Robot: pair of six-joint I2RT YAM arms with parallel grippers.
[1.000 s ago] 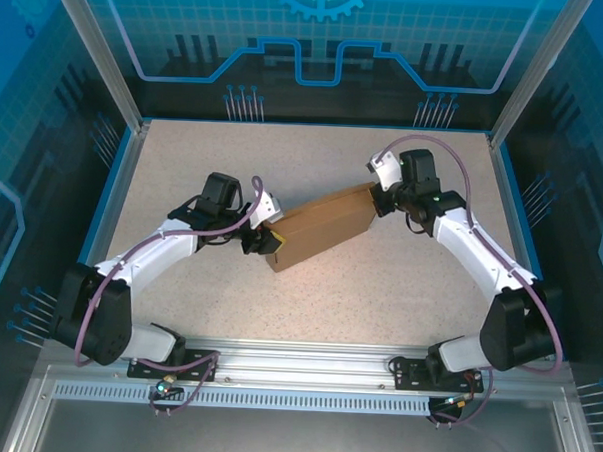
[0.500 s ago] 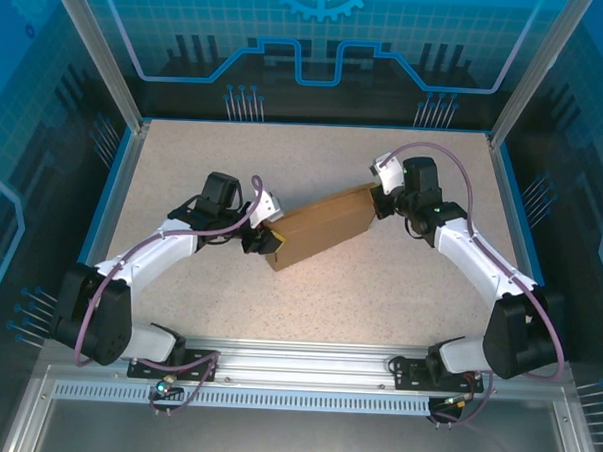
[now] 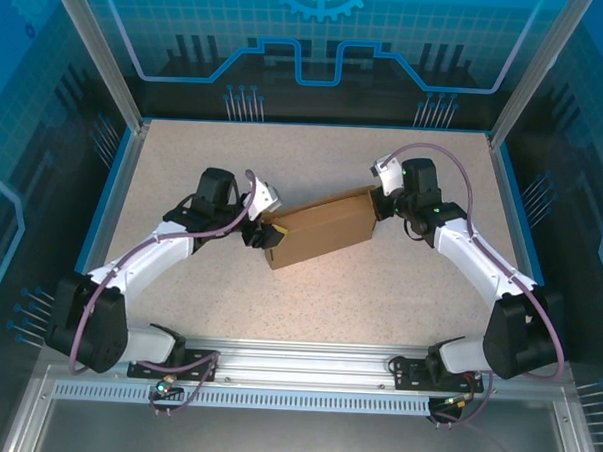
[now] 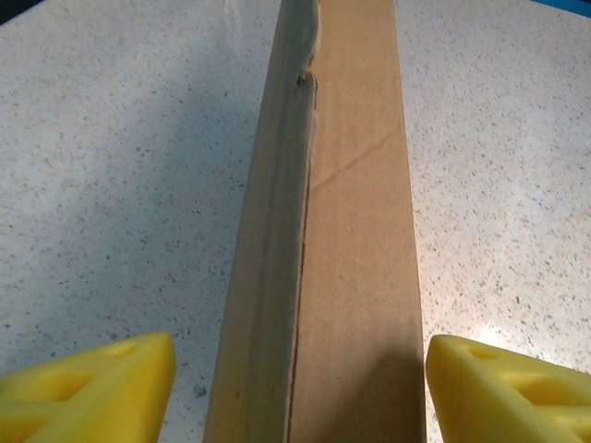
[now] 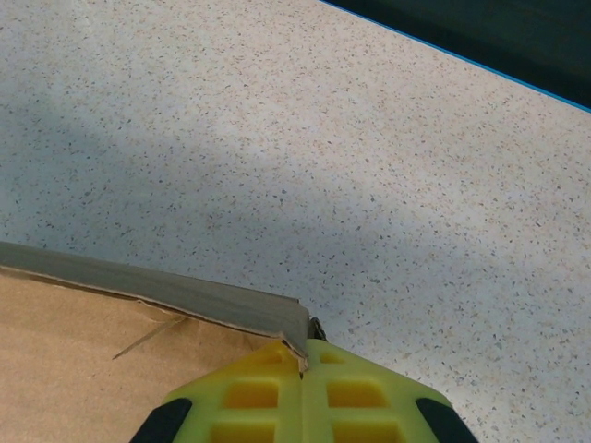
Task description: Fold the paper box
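The paper box (image 3: 321,230) lay slanted in the middle of the bench (image 3: 315,157). The left tool (image 3: 265,234) stood wide, its fingers (image 4: 102,383) either side of the box's end without touching it. The right tool (image 3: 380,201) was closed tight at the opposite corner

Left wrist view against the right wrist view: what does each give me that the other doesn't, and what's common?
Left wrist: the left tool open, yellow fingers standing clear on either side of the paper box, seen edge-on. Right wrist: the right tool shut at a box corner, apparently pinching it. Shared: brown cardboard and the speckled table.
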